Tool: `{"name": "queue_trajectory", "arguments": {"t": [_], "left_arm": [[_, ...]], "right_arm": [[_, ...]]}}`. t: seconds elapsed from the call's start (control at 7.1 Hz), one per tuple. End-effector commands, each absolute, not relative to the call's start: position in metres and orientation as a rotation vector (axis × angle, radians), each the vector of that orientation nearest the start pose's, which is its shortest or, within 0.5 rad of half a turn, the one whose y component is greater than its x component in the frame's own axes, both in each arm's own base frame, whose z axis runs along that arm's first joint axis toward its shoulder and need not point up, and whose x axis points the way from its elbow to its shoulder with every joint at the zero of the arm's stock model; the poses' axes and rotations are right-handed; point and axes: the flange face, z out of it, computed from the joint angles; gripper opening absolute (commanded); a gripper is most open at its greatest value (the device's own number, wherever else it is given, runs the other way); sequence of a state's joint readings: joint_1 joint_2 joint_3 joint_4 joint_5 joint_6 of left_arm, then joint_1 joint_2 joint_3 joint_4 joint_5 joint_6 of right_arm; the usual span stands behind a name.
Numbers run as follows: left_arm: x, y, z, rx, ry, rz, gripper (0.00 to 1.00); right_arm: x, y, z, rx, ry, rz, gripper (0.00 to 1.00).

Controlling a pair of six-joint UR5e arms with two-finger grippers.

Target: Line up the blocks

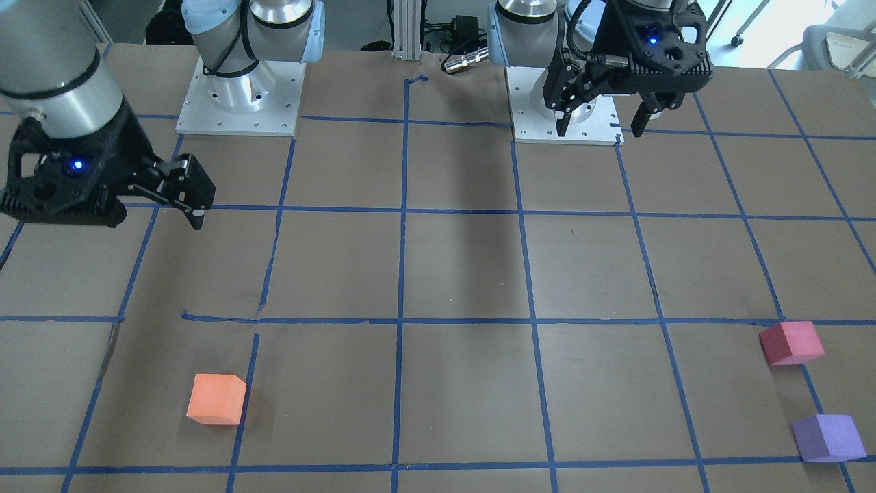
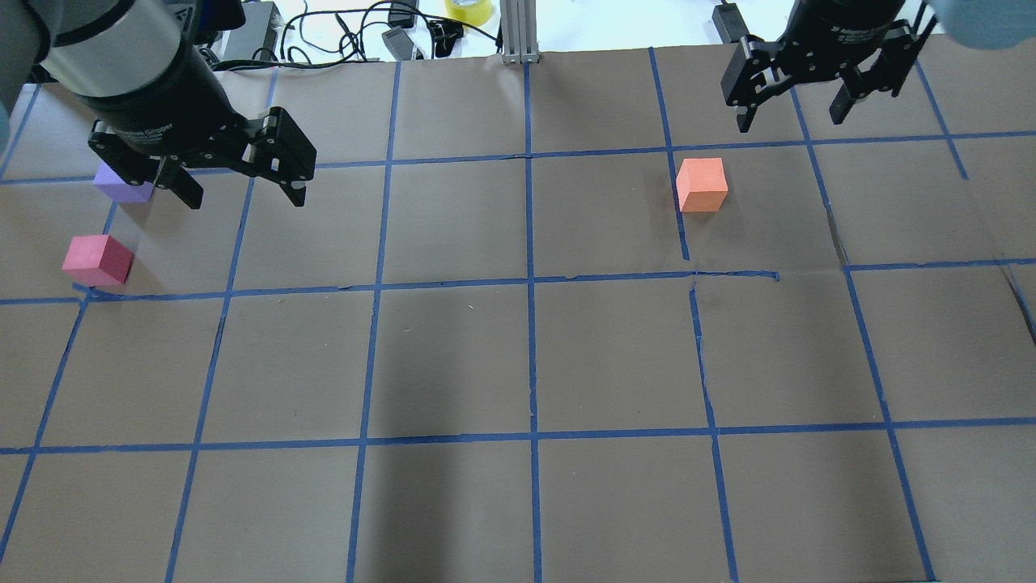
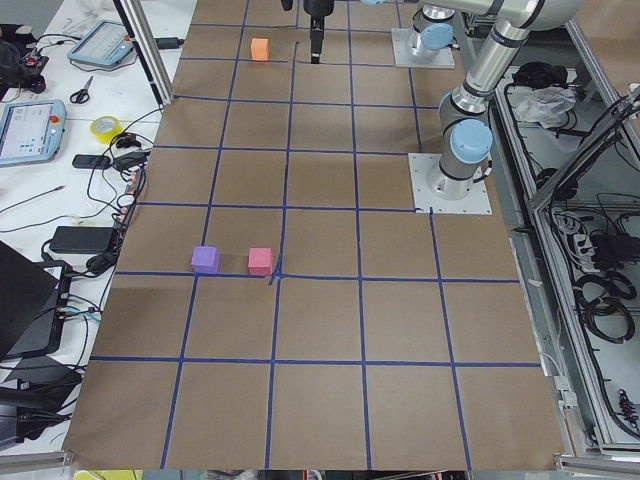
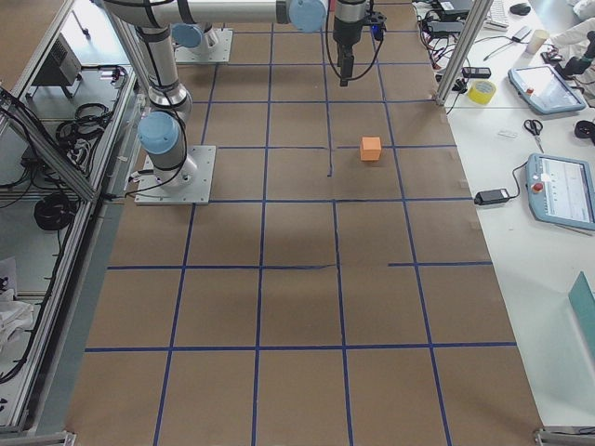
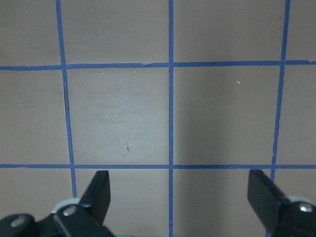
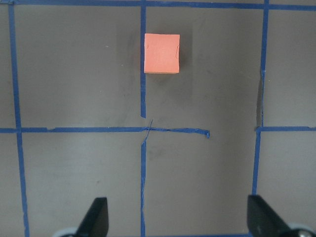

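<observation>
Closest in the front view is the purple block, just beside the pink block, not touching. The orange block lies well apart from the pink block. The left gripper hangs high up, well away from the pink block, wide open, holding nothing. The right gripper, far from it, is wide open and empty too. I think a gripper dropping off-center could knock a block crooked. From overhead the left gripper half hides the purple block; the front view shows it whole.
</observation>
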State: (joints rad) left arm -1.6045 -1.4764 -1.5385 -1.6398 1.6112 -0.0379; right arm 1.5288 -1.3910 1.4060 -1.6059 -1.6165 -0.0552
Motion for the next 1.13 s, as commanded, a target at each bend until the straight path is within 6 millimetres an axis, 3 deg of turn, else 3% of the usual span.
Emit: {"name": "queue_trajectory", "arguments": {"t": [0.0,0.42,0.85,0.99], "left_arm": [[-0.147,-0.449,0.542,-0.004,3.106,-0.093,1.0],[-0.148,-0.448,0.541,0.001,3.107,-0.09,1.0],[-0.149,-0.445,0.534,0.004,3.107,-0.067,1.0],[-0.148,-0.445,0.533,0.011,3.106,-0.066,1.0]], "right_arm": [[0.098,-0.634,0.4,0.008,3.181,-0.041,1.0],[0.096,-0.687,0.309,0.009,3.181,-0.097,1.0],[0.095,-0.707,0.239,0.011,3.181,-0.083,1.0],[0.095,-0.707,0.232,0.011,3.181,-0.068,1.0]]}}
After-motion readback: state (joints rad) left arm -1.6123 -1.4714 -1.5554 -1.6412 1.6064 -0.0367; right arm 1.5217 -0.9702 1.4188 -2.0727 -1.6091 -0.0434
